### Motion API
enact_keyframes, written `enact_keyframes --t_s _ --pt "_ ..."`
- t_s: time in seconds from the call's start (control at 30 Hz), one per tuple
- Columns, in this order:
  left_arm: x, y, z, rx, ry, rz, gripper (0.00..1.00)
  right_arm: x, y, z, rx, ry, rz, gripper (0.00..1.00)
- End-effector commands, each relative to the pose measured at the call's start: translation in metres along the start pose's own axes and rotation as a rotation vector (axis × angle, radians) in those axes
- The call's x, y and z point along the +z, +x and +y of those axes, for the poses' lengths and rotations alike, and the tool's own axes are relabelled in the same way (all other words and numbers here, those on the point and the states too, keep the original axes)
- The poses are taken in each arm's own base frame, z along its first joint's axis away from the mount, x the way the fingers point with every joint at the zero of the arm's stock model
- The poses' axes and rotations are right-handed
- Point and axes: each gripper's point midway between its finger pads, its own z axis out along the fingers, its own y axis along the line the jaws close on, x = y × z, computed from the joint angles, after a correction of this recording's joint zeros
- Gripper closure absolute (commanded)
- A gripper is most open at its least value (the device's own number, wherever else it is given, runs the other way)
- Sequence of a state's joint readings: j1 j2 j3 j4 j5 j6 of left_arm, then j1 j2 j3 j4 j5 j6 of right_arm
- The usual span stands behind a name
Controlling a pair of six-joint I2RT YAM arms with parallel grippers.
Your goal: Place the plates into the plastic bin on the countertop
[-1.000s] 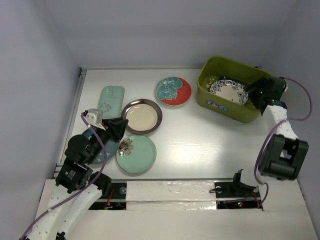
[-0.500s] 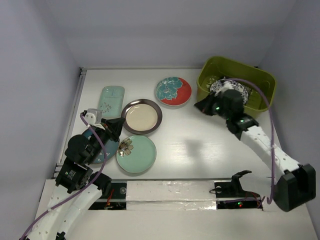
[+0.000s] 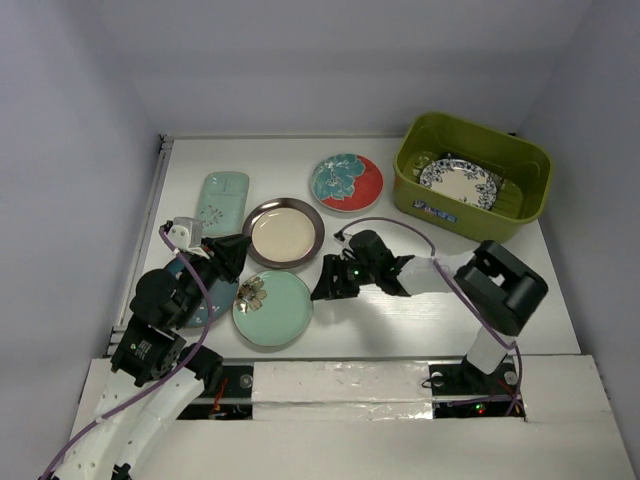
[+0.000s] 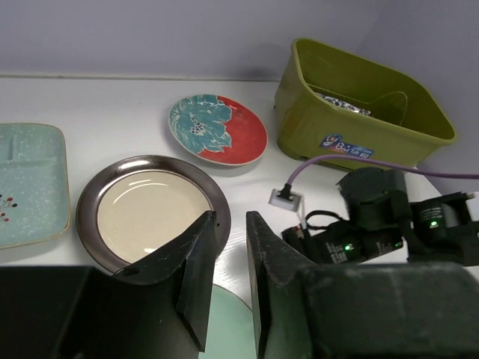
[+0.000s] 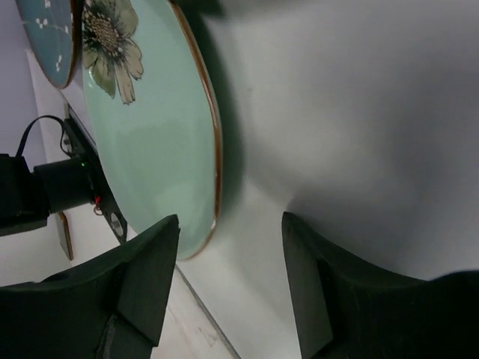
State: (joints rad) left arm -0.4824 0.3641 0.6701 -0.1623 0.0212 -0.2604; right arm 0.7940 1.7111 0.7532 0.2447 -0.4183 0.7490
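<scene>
Right fingers: spread wide, empty, low over tabletop, just short of mint round plate rim.
Left fingers: narrow gap, holding nothing, hovering near dark teal plate.
Step, likely: approach for mint round plate pickup.
Next move calls for finger under rim, pinch, lift, carry to plastic bin at far right.
Blue-white plate already in bin; red-teal plate and cream plate wait on tabletop.
</scene>
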Motion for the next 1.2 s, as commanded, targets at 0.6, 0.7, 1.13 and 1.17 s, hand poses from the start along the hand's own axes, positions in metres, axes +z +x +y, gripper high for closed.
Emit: enact_keyframes --t_s 0.6,0.7,1.13,1.17 --pt "-0.007 -0.029 -0.010 -0.003 0.032 -0.087 0.78 -0.020 0.016 0.028 0.016 -0.094 -0.042 1.00" --pt "-0.008 -0.030 -0.011 -0.003 0.035 -0.089 0.78 -0.054 -0.009 0.030 -0.020 0.011 -0.149 1.00" --pt "-0.009 -0.028 -0.011 -0.002 0.036 -0.082 0.77 -0.359 -0.265 0.004 0.120 0.246 -1.181 1.00" --pt "-0.009 -0.028 -0.011 -0.004 0.035 -0.084 0.77 -0.374 -0.273 -0.005 0.153 0.258 -1.222 1.00"
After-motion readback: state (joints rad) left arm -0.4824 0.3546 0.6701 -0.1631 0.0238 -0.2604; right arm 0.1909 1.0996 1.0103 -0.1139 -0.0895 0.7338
